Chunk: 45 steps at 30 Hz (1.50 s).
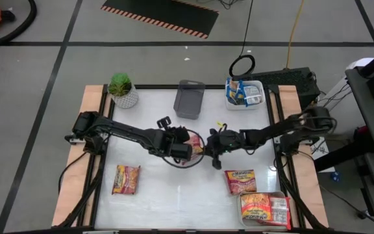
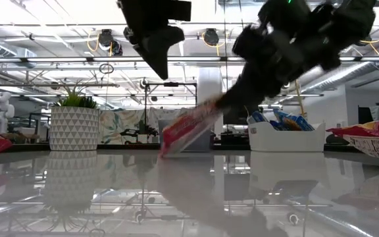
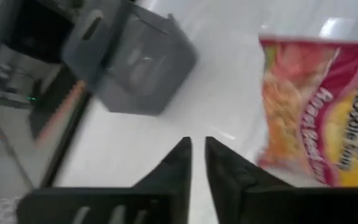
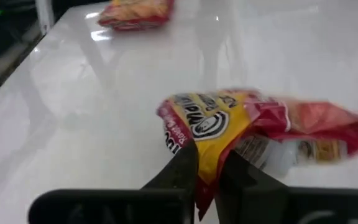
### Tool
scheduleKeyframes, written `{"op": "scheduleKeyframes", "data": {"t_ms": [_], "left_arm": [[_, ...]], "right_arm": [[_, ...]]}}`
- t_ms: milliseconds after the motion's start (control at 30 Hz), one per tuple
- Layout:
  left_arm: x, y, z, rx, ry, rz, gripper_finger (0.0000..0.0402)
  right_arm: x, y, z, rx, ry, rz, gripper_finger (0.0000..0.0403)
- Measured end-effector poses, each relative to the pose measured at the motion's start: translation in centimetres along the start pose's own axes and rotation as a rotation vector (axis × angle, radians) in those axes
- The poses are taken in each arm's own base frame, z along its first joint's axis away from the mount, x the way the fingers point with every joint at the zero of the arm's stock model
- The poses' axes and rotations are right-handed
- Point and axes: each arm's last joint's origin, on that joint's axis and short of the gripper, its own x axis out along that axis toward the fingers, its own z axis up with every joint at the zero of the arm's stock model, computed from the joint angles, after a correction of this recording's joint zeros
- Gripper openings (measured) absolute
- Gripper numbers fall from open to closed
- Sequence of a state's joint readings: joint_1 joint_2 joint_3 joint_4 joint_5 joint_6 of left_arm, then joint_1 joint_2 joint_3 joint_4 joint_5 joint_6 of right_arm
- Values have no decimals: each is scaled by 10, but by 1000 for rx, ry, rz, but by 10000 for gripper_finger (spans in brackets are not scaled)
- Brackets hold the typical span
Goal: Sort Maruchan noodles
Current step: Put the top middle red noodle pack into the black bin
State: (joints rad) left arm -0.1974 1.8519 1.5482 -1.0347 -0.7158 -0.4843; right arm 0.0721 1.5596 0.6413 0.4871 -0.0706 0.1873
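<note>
Packet of glossy red-and-yellow ramen sits at the centre of the white bench, pinched at 1 yellow edge by the right end effector, whose fingers are closed on the wrapper. In the low view the packet tilts, its lower end at or just above the bench and its upper end rising toward that end effector, so its long axis slopes up to the right. The left end effector is just beside the same packet, fingers nearly together and holding nothing, so the right arm has it.

Around them: a grey tray at the far edge, with nothing visible in it, a white tray of blue-and-yellow packets to its right, a small potted green plant at far left, a loose red-and-yellow packet near left, an orange-and-yellow packet near right beside a near-right tray of similar packets. I judge the left arm, crowding the centre, the likeliest obstruction.
</note>
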Motion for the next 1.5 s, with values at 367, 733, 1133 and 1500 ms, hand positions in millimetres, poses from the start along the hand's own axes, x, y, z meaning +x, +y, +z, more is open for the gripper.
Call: {"op": "scheduleKeyframes", "data": {"t_ms": [367, 733, 1133, 1500], "left_arm": [[-14, -27, 23, 10, -198, -331, 224], [-22, -33, 33, 40, -326, -388, 253], [-23, -35, 36, 56, -337, -486, 253], [-24, -37, 36, 89, -336, -548, 253]], "right_arm": [[-44, 49, 8, -494, 26, -38, 16], [-67, 77, 3, -880, 54, -219, 16], [-75, 89, -12, -1169, 169, -237, 16], [-78, 92, -11, -1181, 170, -380, 16]]}}
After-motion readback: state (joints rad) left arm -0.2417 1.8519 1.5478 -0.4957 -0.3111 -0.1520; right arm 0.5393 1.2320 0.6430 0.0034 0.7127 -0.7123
